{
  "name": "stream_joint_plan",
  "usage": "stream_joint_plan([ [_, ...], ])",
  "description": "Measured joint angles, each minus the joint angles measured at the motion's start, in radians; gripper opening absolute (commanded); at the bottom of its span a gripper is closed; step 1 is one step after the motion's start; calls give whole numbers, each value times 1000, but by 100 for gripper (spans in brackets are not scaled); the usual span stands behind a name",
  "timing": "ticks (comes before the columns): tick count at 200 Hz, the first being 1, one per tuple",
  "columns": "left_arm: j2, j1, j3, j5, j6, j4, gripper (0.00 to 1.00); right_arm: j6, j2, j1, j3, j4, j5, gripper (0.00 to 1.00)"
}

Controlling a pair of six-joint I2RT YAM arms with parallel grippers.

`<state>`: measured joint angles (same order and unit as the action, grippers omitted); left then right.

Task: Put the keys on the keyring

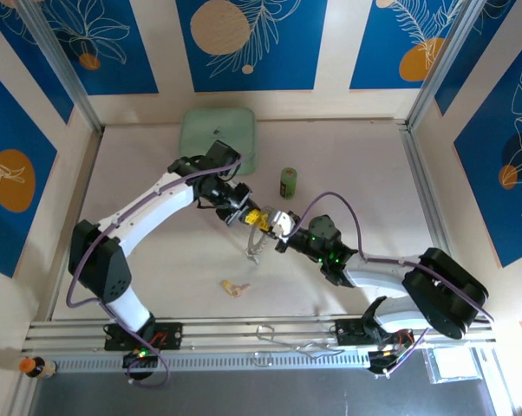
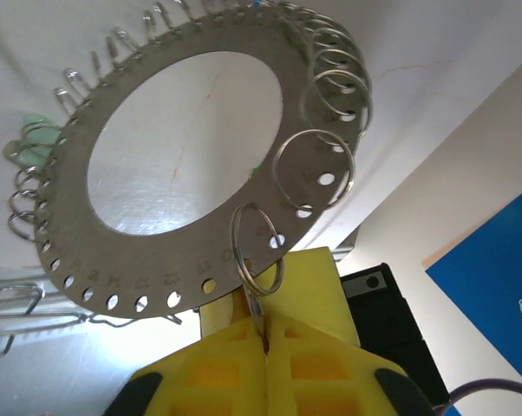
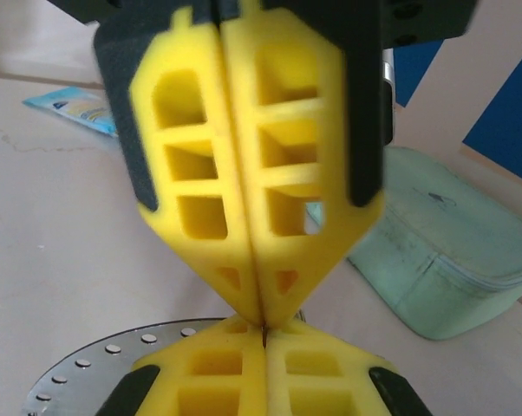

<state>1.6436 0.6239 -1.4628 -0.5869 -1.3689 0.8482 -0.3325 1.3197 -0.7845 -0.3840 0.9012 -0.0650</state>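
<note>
Between left end effector [image 2: 263,340] tips, keyring [image 2: 157,269]

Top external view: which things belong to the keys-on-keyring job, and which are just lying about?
Job: keyring, gripped by the left pincer; right pincer, shut; yellow key on the table.
Lying about: mint-green case; green cylinder; blue packet.

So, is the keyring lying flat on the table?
No, the keyring stands up off the table, pinched at its lower edge by the shut left end effector.
</note>
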Motion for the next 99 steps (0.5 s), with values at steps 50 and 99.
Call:
stream_joint_plan([
  [50,-208,-50,148,171,96,-263,46,29,-10,25,0,-34,46,0],
  [99,-425,-92,406,306,520,-630,42,95,-80,95,-19,-174,183,0],
])
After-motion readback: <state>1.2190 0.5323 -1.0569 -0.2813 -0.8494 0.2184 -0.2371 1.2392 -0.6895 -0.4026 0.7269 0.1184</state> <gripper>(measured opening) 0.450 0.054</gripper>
